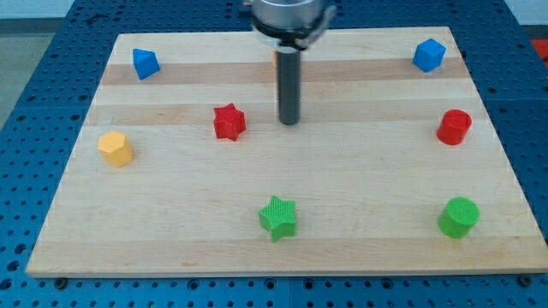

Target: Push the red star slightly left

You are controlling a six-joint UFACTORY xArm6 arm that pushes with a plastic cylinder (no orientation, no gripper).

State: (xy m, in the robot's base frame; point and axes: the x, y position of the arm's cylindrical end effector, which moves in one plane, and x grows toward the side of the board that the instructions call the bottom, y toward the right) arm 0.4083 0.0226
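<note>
the red star (229, 121) sits on the worktop (171, 231), left of middle. my tip (289, 122) is just to its right, not touching. no fingers here, only a rod. pushing left should move the star.

A pale wooden board (171, 239) fills most of the view, its grain running in long bands from the view's left to the view's right, some strips lighter, some more tan. Around it on every side sits a blue perforated surface (34, 103), dotted with regular rows of small holes. The light is even and soft, with only faint shadows.
</note>
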